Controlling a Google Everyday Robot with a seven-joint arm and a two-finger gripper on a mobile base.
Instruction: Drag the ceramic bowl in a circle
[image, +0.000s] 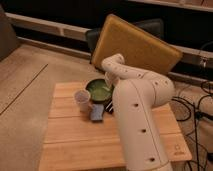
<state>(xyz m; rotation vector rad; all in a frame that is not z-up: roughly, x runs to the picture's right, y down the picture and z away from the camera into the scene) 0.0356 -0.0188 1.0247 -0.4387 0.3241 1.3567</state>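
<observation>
The ceramic bowl, glossy green inside with a dark rim, sits on the far middle of the wooden table. The white arm reaches over the table from the near right and bends down at the bowl's right rim. The gripper is at that rim, mostly hidden behind the arm's wrist. I cannot see whether it touches the bowl.
A small white cup stands just left of the bowl, close in front. A blue object lies in front of the bowl, beside the arm. A tilted yellow board leans behind the table. Cables lie on the floor at right.
</observation>
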